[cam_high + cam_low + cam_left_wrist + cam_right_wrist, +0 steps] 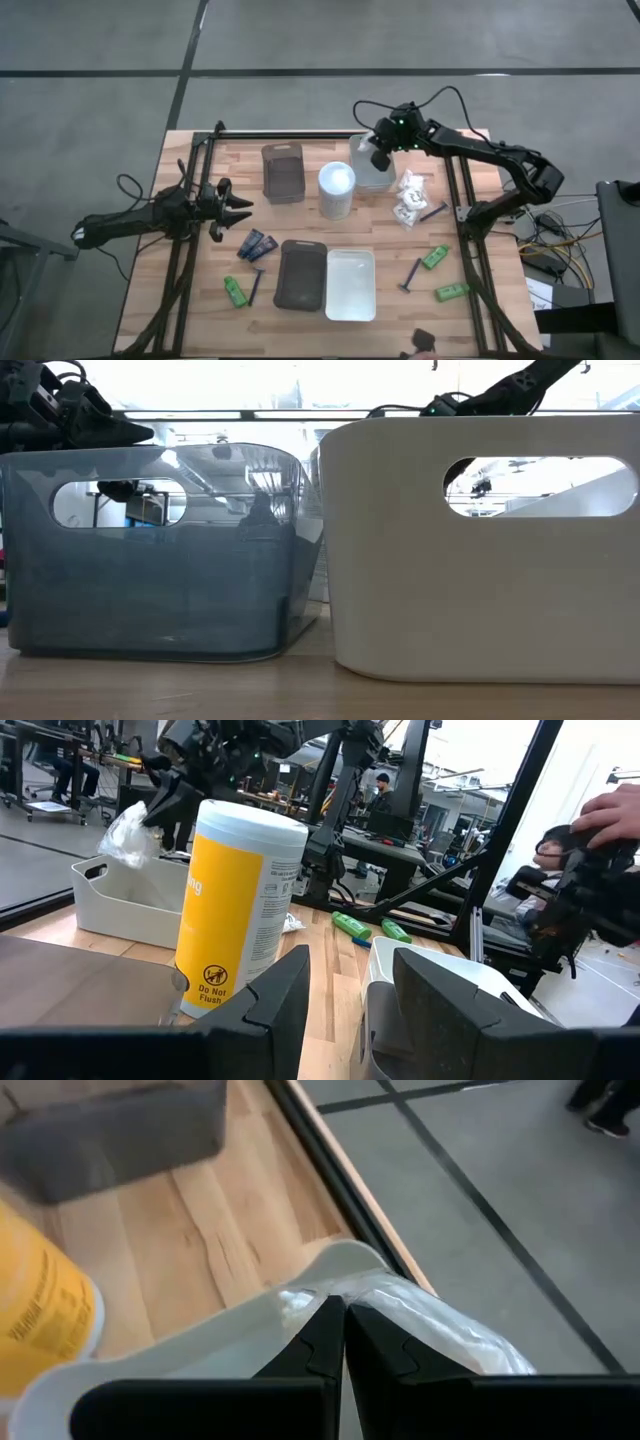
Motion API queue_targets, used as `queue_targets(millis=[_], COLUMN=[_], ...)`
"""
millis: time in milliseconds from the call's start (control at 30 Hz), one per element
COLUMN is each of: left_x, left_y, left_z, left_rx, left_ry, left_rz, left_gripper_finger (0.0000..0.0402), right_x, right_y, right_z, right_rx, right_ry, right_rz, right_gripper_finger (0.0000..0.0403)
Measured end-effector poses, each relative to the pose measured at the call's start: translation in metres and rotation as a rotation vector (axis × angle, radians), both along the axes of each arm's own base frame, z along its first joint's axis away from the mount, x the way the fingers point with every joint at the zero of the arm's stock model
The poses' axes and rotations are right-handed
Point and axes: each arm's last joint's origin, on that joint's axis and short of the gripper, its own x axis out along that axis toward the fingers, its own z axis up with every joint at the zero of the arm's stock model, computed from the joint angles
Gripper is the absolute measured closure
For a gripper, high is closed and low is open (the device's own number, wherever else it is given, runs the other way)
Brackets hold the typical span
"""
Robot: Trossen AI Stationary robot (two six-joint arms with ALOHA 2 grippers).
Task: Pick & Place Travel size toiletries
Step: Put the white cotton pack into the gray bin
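- While clamped on a clear-wrapped packet [440, 1325], the right claw [381, 158] hangs over the white tray [250, 1330] at the worktop's [200, 310] far edge, seemingly to drop it in.
- Fingers apart and empty, the left claw [238, 212] waits near the navy tubes [256, 244].

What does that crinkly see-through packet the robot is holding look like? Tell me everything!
The packet is a small white thing sealed in shiny, crumpled clear wrap. The right gripper has its two dark fingers shut on one end, so the packet hangs in the air just above the rim of the white tray at the table's far edge. Only the fingers touch it. The left wrist view shows it dangling like a little bag beside the tall yellow-labelled cylinder.
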Motion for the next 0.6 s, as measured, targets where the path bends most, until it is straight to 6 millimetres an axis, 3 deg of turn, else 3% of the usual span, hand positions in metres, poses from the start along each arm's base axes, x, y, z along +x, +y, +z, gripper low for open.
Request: queue_targets(millis=[300, 600], left_x=[0.0, 0.0], left_y=[0.0, 0.0], left_z=[0.0, 0.0], left_rx=[0.0, 0.0], left_ry=[0.0, 0.0], left_rz=[0.0, 0.0], left_gripper_finger=[0.025, 0.025], right_x=[0.008, 0.016], right_y=[-0.005, 0.002], right_z=[-0.019, -0.023], right_rx=[0.0, 0.056], right_ry=[0.055, 0.019], right_rz=[0.072, 0.177], right_gripper_finger=[0.0394, 0.0394])
